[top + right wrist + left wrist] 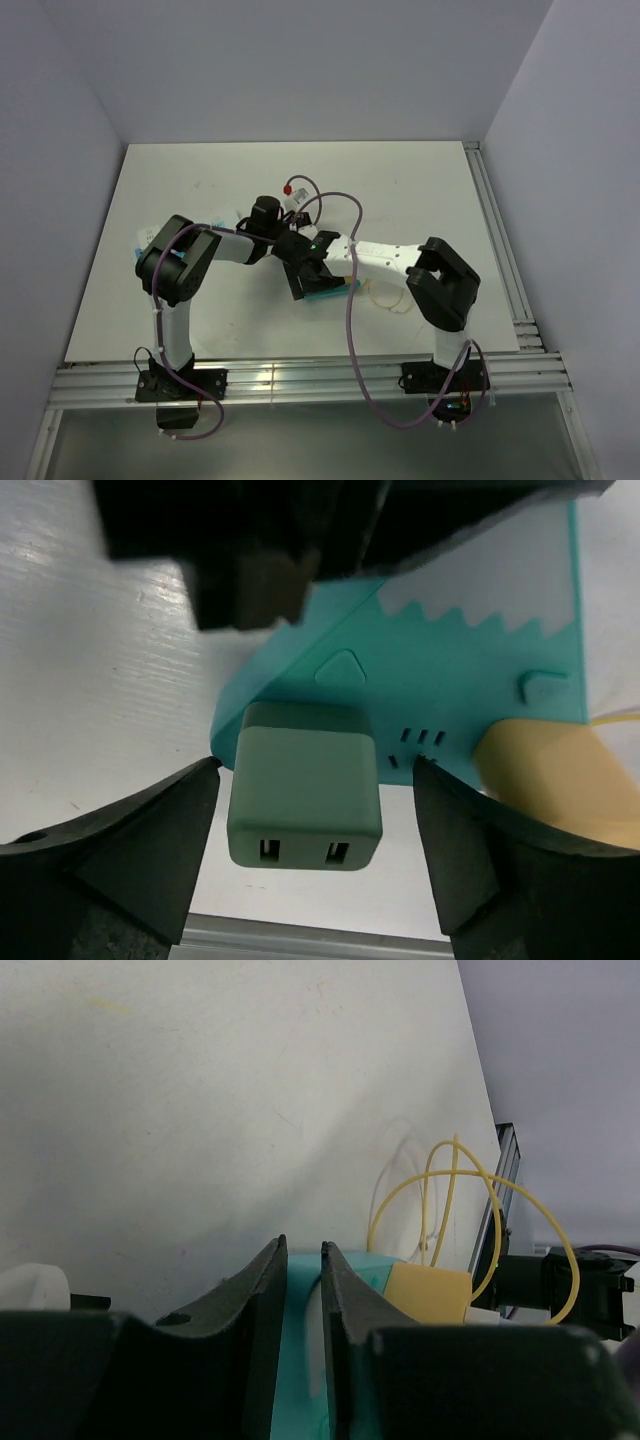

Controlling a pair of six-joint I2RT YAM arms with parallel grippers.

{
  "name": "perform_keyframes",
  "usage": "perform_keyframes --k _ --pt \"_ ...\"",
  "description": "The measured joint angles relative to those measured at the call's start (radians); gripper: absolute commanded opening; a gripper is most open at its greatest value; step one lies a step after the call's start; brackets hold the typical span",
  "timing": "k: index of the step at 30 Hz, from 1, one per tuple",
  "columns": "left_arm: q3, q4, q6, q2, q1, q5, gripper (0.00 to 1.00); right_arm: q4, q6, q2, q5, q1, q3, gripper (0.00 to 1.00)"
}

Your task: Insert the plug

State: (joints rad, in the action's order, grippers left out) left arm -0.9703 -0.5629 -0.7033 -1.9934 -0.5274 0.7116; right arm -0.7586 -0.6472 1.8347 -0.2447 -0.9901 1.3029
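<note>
A grey-green plug (305,800) with two USB slots stands seated on the teal socket block (450,690). My right gripper (315,772) is open, with a finger on each side of the plug and a small gap on both sides. My left gripper (302,1250) is shut on the edge of the teal socket block (365,1265), which has a yellow end (430,1295). In the top view both grippers meet over the socket block (325,292) at mid-table, the left gripper (298,282) beside the right gripper (325,270).
A thin yellow cable (385,295) loops from the block toward the right arm; it also shows in the left wrist view (450,1175). A small red-capped item (289,187) lies behind the grippers. Aluminium rails (500,250) run along the table's right and near edges.
</note>
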Motion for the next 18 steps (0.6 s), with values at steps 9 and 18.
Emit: perform_keyframes --k 9,18 --pt "-0.001 0.004 -0.001 0.0 0.004 0.013 0.26 -0.093 0.025 -0.006 -0.046 0.01 0.183 0.96" --pt "0.002 -0.002 -0.009 0.0 0.014 0.022 0.51 0.017 0.062 -0.311 -0.071 0.013 0.064 1.0"
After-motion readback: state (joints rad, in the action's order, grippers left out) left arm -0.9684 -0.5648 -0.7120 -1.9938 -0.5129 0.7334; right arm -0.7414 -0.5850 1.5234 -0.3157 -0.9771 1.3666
